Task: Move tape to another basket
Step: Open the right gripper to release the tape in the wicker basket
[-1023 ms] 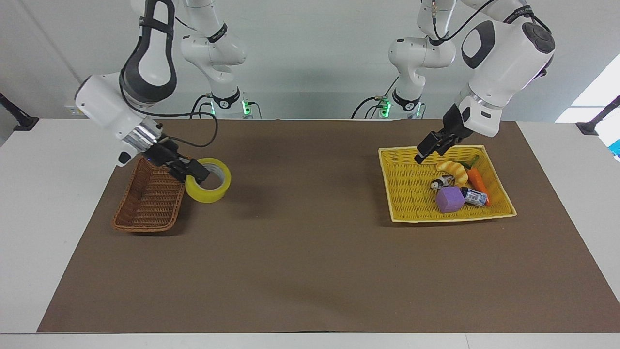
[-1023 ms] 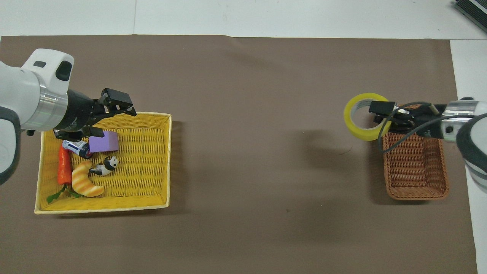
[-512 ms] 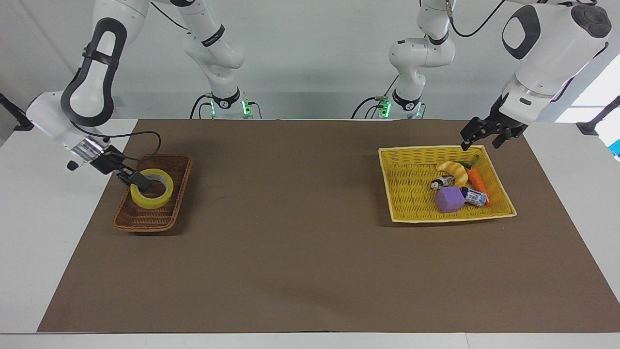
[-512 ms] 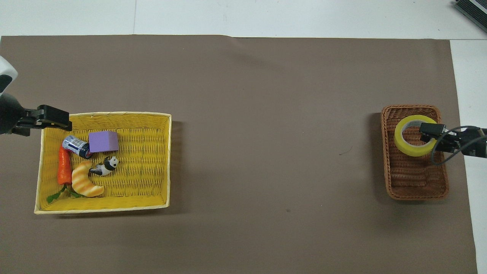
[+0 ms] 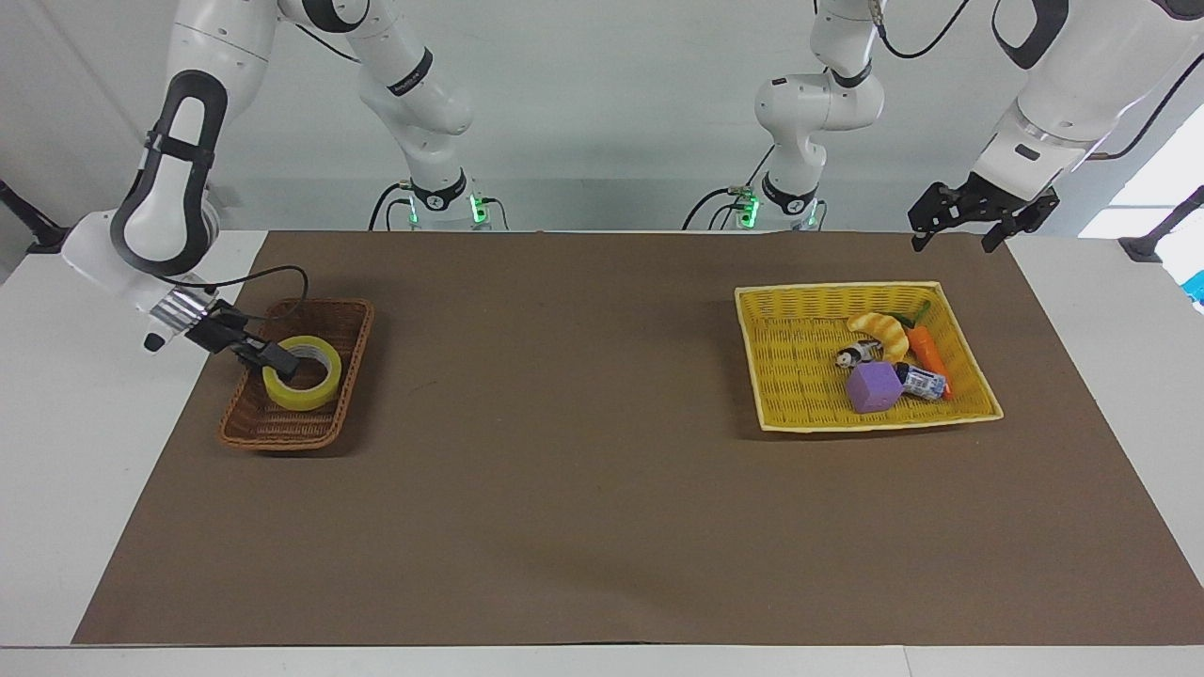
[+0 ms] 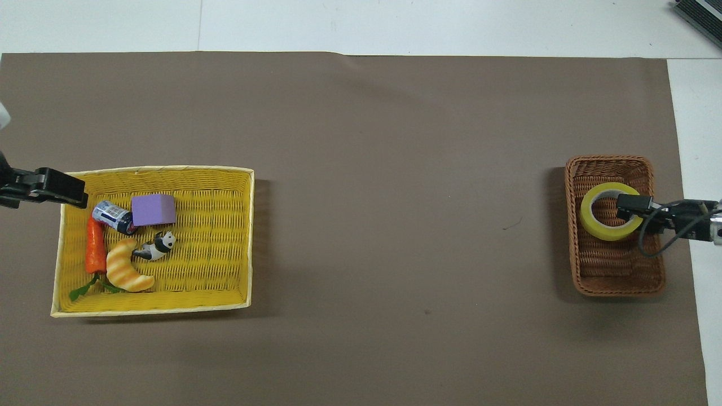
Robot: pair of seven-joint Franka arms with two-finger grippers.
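Tape (image 5: 302,373) sits in the brown basket (image 5: 320,425), right pincer (image 5: 274,356) clamped on its wall. Left pincer (image 5: 970,218) spread wide, up over the worktop (image 5: 583,470) edge by the yellow basket (image 5: 790,376), waiting.

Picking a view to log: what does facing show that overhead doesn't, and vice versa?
Facing only: more of both arms, and the left claw raised, with fingers spread, by the robots' edge of the yellow basket. Overhead only: the brown basket's floor seen straight down. Both: the right claw on the tape's rim, the tape low in the brown basket, and toys in the yellow basket.
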